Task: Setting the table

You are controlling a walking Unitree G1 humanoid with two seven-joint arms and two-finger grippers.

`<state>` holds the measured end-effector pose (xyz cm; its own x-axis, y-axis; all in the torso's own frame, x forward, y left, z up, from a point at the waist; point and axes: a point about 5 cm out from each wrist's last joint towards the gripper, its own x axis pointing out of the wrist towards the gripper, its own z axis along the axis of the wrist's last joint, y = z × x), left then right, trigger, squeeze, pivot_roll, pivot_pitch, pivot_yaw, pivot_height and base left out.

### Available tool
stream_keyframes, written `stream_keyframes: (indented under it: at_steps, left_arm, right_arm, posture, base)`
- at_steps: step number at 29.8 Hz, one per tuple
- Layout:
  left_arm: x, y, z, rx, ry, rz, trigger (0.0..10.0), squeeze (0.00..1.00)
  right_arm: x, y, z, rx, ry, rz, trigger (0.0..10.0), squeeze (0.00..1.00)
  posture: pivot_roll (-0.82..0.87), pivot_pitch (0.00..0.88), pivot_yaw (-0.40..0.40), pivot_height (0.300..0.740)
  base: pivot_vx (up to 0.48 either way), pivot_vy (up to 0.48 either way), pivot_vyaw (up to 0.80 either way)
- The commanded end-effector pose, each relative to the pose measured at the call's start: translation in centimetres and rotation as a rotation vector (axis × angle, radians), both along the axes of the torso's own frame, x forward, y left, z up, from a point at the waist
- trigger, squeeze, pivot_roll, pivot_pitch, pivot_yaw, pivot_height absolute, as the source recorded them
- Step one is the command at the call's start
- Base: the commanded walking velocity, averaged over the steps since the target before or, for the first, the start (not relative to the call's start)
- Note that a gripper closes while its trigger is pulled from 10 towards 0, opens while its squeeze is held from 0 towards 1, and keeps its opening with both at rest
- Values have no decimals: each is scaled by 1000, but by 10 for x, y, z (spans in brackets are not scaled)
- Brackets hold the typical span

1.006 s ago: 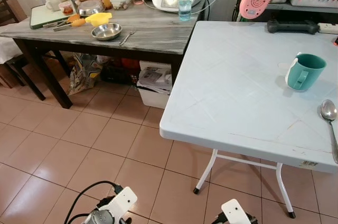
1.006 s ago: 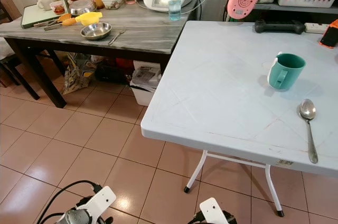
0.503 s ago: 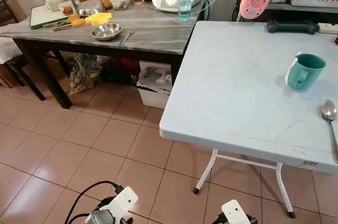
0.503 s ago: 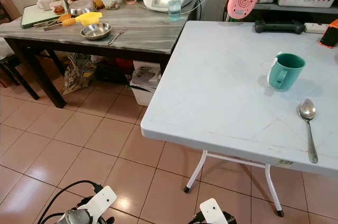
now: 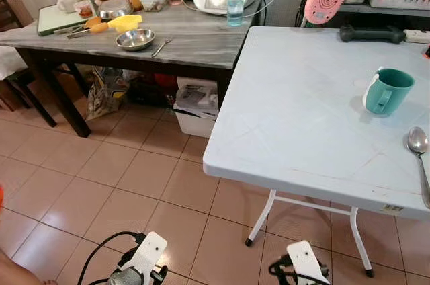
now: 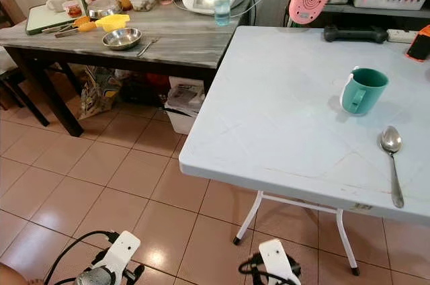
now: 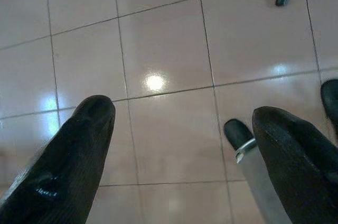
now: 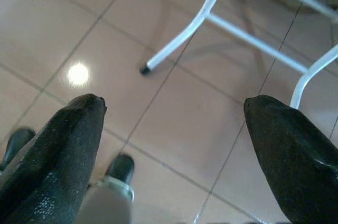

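My arms have shifted in the last second: at the bottom of the head views both wrists have swung, the left a little higher and outward, the right further up into view, while the tables sit where they were. So I read this as a readjusting of my stance, not progress on the setting itself.

My left hand (image 7: 179,145) hangs low over the tiled floor (image 7: 158,39), fingers spread wide and holding nothing. My right hand (image 8: 169,145) is the same, wide and empty, above the floor by the folding table's white legs (image 8: 185,36).

On the white tabletop (image 5: 302,110) a teal mug (image 5: 385,91) stands upright with a spoon (image 5: 419,157) lying just beside it, nearer the front edge. Those look placed already. The steel bowl (image 5: 135,39) and what I take to be a fork (image 5: 161,46), too small to be sure, lie on the dark tabletop (image 5: 195,39) to my left, well apart from both hands and far above them. I judge I must go there next.
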<state>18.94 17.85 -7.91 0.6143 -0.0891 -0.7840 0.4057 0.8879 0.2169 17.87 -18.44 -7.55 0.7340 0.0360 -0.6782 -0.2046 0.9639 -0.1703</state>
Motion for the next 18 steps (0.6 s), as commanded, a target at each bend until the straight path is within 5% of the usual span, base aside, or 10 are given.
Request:
stream_keyframes:
  at_steps: [1,18]
  left_arm:
    - [0,2,1,-6,-12,26,10000,0]
    - [3,-5,4,-72,-79,28,10000,0]
  right_arm:
    - [-1,1,1,26,-17,-13,10000,0]
    - [-20,-21,15,76,-165,-49,10000,0]
  posture:
    - [-58,0,46,740]
    - [-54,0,46,740]
  base:
    - [0,0,0]
    - [0,0,0]
